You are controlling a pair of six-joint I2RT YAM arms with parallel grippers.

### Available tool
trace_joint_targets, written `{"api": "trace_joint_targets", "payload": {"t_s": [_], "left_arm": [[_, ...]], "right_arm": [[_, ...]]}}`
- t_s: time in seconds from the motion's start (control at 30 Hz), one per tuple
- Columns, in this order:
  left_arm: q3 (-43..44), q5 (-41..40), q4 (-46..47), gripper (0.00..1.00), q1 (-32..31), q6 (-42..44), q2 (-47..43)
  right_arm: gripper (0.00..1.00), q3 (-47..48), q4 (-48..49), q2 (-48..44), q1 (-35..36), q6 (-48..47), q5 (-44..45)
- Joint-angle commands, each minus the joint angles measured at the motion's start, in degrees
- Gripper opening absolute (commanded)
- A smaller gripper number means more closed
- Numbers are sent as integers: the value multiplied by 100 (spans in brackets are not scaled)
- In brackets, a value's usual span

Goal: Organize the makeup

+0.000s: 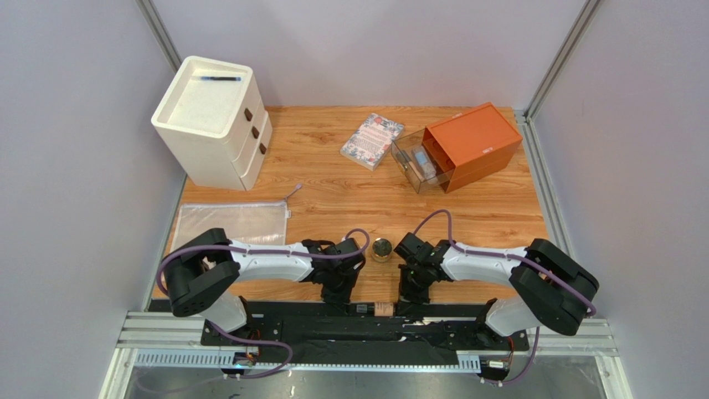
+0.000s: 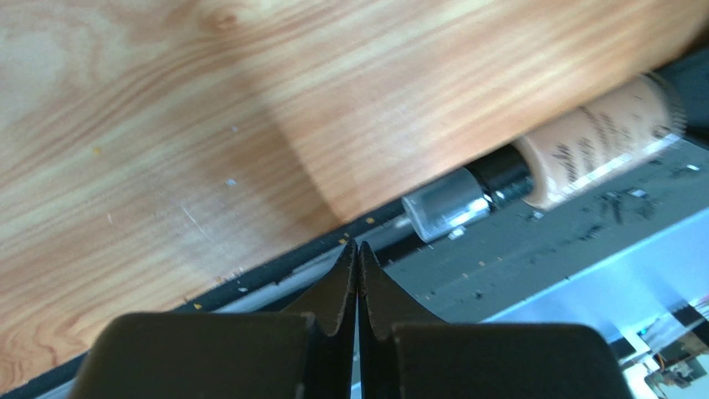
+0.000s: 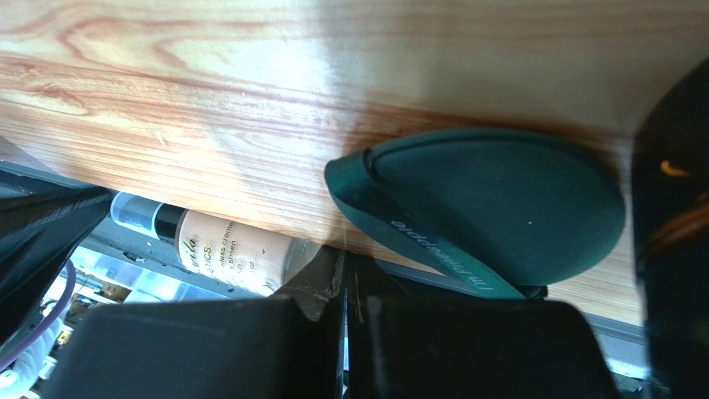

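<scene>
Both left gripper (image 2: 357,249) and right gripper (image 3: 344,262) are pinched together, empty. They're low at the bench's near edge, probably after the tube (image 2: 599,141) lying off the wood.

A pinkish tube (image 1: 383,308) lies on its side right along the near edge of the bench (image 1: 333,191). In the top view its clear cap (image 2: 445,204) points to 9 o'clock. A round compact (image 1: 382,249) with a gold rim sits flat at 12 o'clock from the tube. In the right wrist view, a flat dark-green disc (image 3: 499,195) with a band across it lies at 2 o'clock from the tube.
</scene>
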Motion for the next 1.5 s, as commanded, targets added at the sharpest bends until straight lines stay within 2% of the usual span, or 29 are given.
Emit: {"api": "trace_joint_targets", "payload": {"t_s": [0.0,0.17,0.33,0.8,1.07,1.27,1.3,1.4,1.47], "left_arm": [[95,-52,74,0,-11,78,359],[297,80,453,0,-90,140,807],[421,212,856,0,-195,157,878],[500,-482,655,0,-195,456,-299],[623,-404,708,0,-195,596,-134],[614,-640,297,0,-195,649,-211],[588,-719,208,6,-186,702,-342],[500,-781,67,16,-186,956,-580],[430,-729,66,18,-186,1229,-747]], "right_arm": [[0,184,339,15,37,153,147],[0,254,445,42,116,144,173],[0,447,532,60,309,48,261],[0,1195,339,-301,476,-75,542],[0,1414,383,138,476,-198,437],[0,1687,-135,314,476,-400,586],[0,1696,-188,314,476,-453,612],[0,1705,-425,279,485,-515,648],[0,1670,-539,166,476,-550,674]]}}
